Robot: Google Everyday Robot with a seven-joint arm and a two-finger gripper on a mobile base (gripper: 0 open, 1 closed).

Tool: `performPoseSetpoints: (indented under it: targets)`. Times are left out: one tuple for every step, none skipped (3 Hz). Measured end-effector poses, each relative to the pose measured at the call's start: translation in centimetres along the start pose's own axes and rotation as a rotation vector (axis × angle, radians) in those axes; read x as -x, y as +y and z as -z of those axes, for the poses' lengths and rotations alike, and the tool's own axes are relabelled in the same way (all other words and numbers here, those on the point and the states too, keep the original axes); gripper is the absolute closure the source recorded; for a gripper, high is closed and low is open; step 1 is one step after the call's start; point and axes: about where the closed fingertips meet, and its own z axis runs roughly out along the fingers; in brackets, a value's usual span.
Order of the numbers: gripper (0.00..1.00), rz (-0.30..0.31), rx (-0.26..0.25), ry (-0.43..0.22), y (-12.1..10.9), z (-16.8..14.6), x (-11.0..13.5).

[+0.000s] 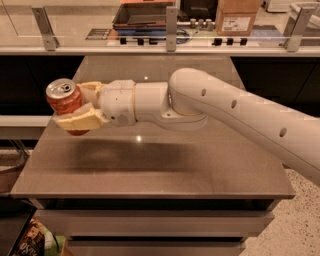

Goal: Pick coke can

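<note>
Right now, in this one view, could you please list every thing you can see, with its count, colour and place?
coke can: one, red-orange with a silver top, far left, held above the table's left side
table: one, grey-brown, centre
cardboard box: one, brown, on the back counter, upper right
tray: one, dark, on the back counter, upper middle
rail posts: three, silver, along the back counter's front edge
arm: one, white, reaching from the right edge to the left
gripper: one, cream fingers, far left, shut on the coke can
</note>
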Motion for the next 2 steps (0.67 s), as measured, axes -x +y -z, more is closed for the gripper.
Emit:
performPoseSetpoints:
  targets:
    - [1.0, 0.079, 0.001, -0.019, -0.7, 0.3, 2.6]
    - [1.0, 0.13, 0.002, -0.032, -1.1, 0.5, 4.4]
